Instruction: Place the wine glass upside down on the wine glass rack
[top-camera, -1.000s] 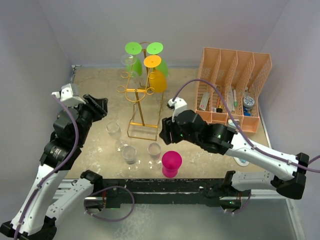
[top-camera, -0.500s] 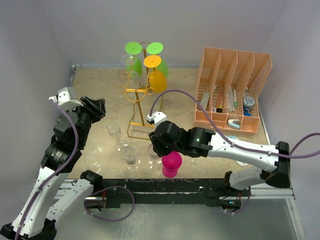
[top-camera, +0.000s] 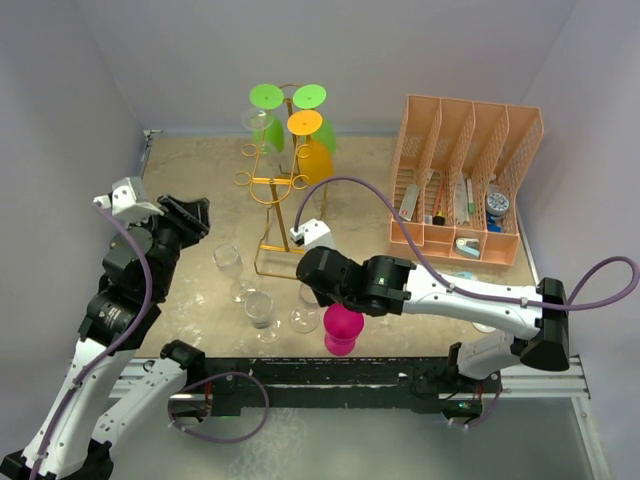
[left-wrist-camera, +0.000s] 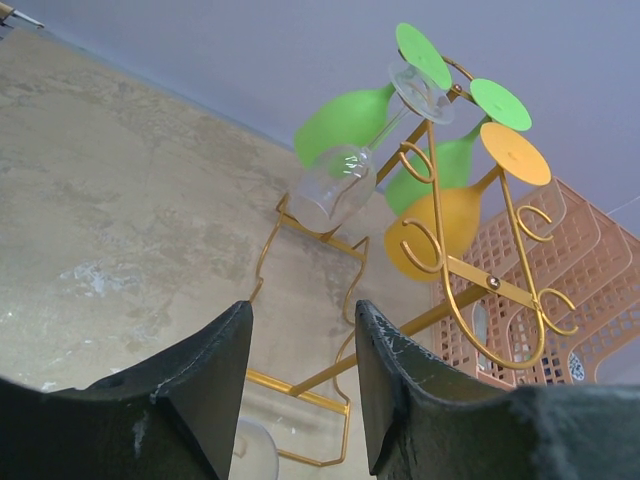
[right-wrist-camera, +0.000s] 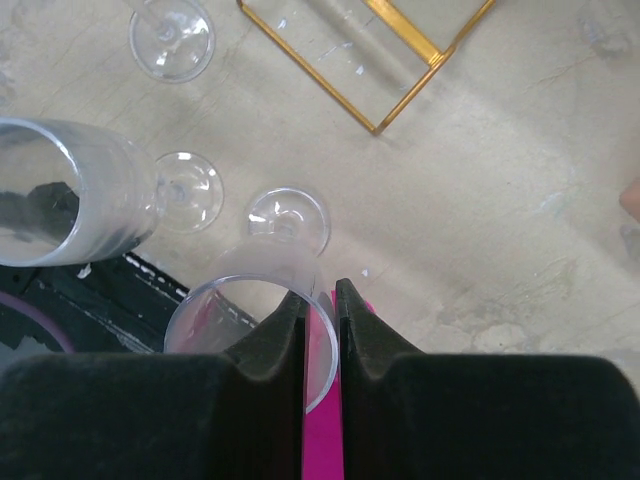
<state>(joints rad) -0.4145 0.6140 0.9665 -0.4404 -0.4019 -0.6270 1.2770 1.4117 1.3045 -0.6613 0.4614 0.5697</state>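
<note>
Right wrist view | my right gripper (right-wrist-camera: 322, 295) pinches the wine glass (right-wrist-camera: 255, 290) by its rim wall | my left gripper (left-wrist-camera: 300, 330) has 2 fingers spread, facing the wine glass rack (left-wrist-camera: 490, 283)

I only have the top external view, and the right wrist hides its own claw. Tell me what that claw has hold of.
Observer: In the right wrist view, the right claw is shut on the rim of a clear wine glass. One finger is inside the bowl and the other outside.
Operator: Good. Now report the left claw.
Observer: In the left wrist view, the left claw is open with nothing between its fingers. The wine glass rack is ahead of it.
</note>
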